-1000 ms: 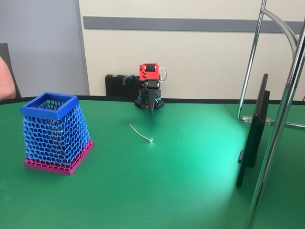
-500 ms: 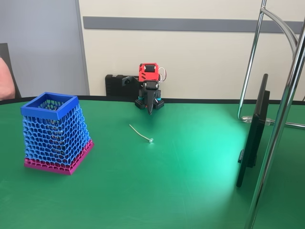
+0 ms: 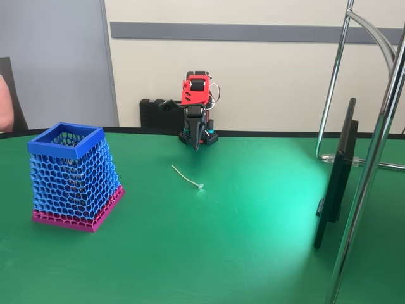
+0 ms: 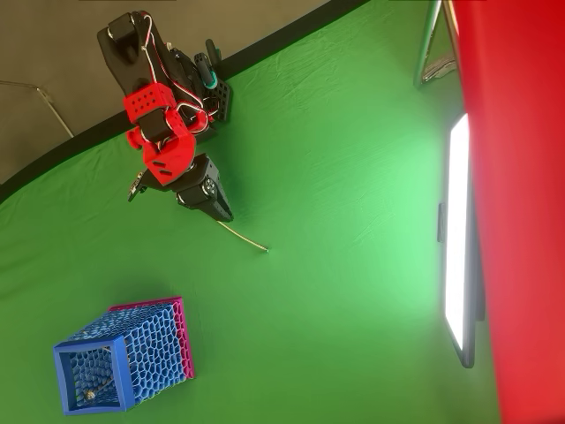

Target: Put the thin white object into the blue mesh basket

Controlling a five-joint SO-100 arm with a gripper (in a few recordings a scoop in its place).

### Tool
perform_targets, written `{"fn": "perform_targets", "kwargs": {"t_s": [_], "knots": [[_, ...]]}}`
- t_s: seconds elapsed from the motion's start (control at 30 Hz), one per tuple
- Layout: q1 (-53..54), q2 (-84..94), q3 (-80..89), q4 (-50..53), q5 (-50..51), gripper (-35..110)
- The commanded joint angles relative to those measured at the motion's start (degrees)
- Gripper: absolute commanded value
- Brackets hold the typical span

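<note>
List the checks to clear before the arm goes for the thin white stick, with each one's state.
1. Thin white object lying free on the green table, apart from everything: ok.
2. Gripper near the stick's far end, overhead view: ok.
3. Jaws open enough: not ok.
4. Blue mesh basket upright, mouth unobstructed: ok.
5. Basket empty: not ok, something small lies inside in the overhead view.
6. Path from stick to basket free: ok.

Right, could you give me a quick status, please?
Hand shut, empty, above the stick's tail. Stick flat on the table, outside the basket. Path clear.
</note>
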Motion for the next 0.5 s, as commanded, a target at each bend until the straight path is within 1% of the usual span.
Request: {"fn": "perform_targets", "kwargs": {"t_s": [0.0, 0.17, 0.47], "knots": [[0.3, -4.6, -4.7, 0.6, 2.1, 1], [-1.2, -13.2, -11.4, 3.7, 4.7, 1], [2.4, -31.6, -22.9, 2.5, 9.8, 1]]}}
